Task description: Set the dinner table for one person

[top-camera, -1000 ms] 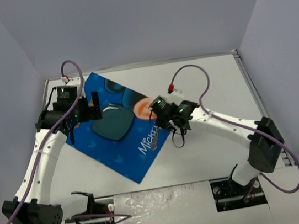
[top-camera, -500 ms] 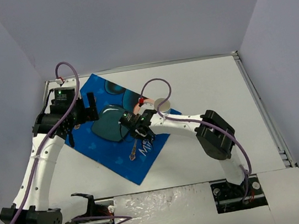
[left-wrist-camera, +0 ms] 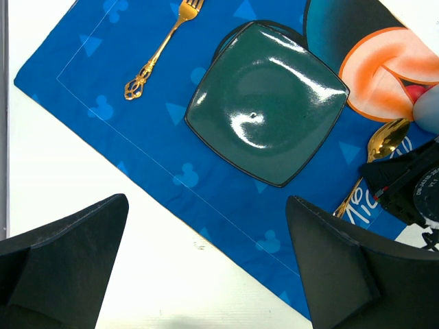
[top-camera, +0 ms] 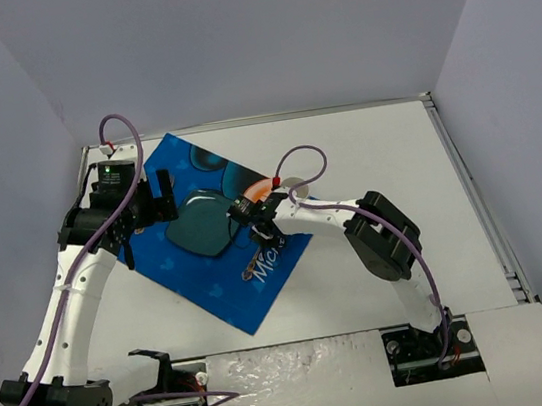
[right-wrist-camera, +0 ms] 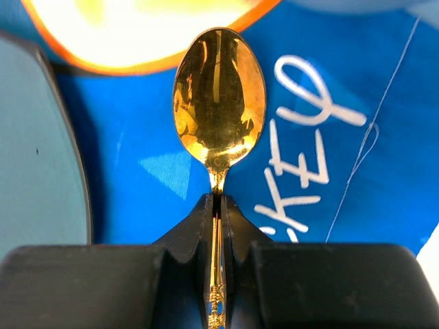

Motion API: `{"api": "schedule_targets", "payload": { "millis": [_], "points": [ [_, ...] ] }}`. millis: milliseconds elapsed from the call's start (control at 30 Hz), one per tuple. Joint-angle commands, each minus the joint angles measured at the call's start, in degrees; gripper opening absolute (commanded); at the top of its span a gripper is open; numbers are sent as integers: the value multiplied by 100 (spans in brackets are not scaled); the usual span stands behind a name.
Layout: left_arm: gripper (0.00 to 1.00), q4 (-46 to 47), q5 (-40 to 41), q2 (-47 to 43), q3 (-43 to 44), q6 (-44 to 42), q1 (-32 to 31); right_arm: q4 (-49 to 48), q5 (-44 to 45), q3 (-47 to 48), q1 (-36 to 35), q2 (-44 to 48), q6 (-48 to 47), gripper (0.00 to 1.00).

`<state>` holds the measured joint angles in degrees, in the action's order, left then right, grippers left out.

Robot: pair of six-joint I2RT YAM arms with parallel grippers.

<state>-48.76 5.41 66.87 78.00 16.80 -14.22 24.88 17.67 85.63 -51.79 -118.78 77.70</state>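
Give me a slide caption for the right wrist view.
Right gripper shut on gold spoon by its handle, bowl over the blue placemat beside the green plate.

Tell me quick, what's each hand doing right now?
Left hand: open, holding nothing.
Right hand: closed on the gold spoon.
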Motion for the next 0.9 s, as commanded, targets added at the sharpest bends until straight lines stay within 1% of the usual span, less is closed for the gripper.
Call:
{"api": "schedule_targets", "payload": {
  "millis": [0,133,367,633,733,800,867],
  "points": [
    [97,134,1,-21,88,87,-28,78,288,-74,23,28,315,0],
    [97,131,10,-9,93,72,-28,78,165,-147,21,-13,441,0],
    [97,138,5,1,75,61,-28,71,87,-143,-24,-49,502,4],
    [97,138,-5,-16,64,61,-28,69,17,-152,-80,-75,513,6],
    [97,133,-54,-34,67,74,-28,69,68,-110,-117,-56,414,15],
    [97,108,-75,-59,91,78,-28,74,238,-71,-167,56,305,27],
    [97,83,-76,-71,106,78,-28,78,380,-50,-192,135,205,35]
  ]
}}
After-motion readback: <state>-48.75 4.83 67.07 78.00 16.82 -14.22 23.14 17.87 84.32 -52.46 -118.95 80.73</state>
